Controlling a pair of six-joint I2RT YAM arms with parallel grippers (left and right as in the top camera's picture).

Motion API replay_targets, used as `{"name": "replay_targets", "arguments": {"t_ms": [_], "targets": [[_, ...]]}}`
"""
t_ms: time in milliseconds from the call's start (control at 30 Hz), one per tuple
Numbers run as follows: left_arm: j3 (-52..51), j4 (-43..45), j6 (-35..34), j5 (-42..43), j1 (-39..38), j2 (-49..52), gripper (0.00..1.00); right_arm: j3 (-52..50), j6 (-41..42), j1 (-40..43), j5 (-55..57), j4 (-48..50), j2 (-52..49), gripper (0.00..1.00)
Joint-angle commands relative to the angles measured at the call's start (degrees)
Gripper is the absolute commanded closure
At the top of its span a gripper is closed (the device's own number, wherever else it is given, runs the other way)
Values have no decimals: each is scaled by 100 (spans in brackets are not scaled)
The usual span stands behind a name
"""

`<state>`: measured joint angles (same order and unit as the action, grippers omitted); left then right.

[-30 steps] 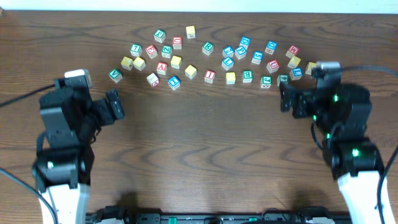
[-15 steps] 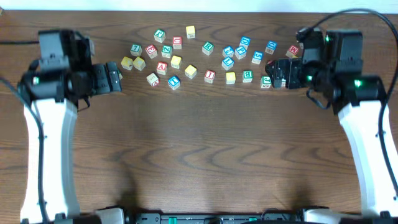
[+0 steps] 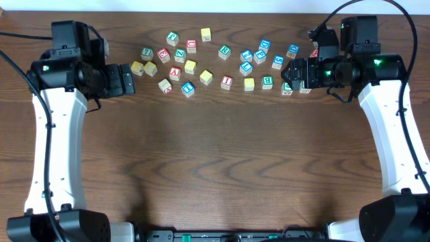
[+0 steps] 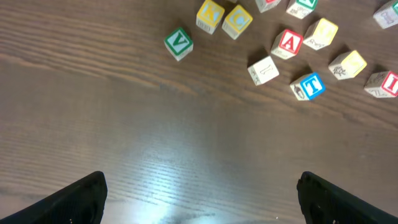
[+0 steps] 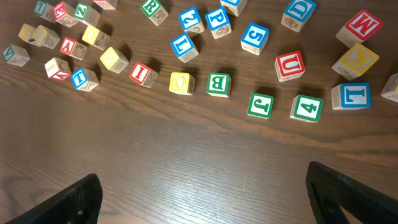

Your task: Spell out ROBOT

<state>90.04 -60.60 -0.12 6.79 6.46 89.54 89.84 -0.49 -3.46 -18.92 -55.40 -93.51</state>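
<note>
Small wooden letter cubes lie scattered across the far side of the table. In the right wrist view a green B point(image 5: 218, 84) sits next to a yellow O point(image 5: 181, 83). A green R point(image 5: 151, 7) lies farther back and a blue T point(image 5: 79, 78) at the left. Overhead these are the B point(image 3: 267, 82), O point(image 3: 249, 84), R point(image 3: 224, 50) and T point(image 3: 187, 88). The T point(image 4: 309, 85) also shows in the left wrist view. My left gripper point(image 3: 130, 80) point(image 4: 208, 208) hangs open at the cluster's left end. My right gripper point(image 3: 288, 72) point(image 5: 211, 202) hangs open at its right end. Neither holds anything.
Other yellow cubes point(image 3: 205, 77) point(image 3: 190, 66) and red-lettered cubes such as I point(image 3: 226, 81) and A point(image 3: 175, 72) are mixed in. A green V point(image 4: 178, 43) lies by my left gripper. Green J point(image 5: 260, 104) and 4 point(image 5: 306, 108) lie by my right.
Both arms have reached from the near side out to the far row of cubes, the left to its left end, the right to its right end. Both grippers stayed open.
</note>
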Motion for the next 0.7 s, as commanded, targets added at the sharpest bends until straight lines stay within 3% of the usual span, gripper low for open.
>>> {"name": "replay_targets", "arguments": {"t_ms": [0, 433, 667], "targets": [[114, -114, 48, 31, -17, -4, 4, 129, -87, 15, -55, 7, 13, 1], [-144, -706, -107, 31, -17, -4, 4, 129, -87, 4, -59, -35, 13, 1], [-144, -435, -122, 33, -17, -4, 3, 127, -87, 4, -59, -98, 13, 1]]}}
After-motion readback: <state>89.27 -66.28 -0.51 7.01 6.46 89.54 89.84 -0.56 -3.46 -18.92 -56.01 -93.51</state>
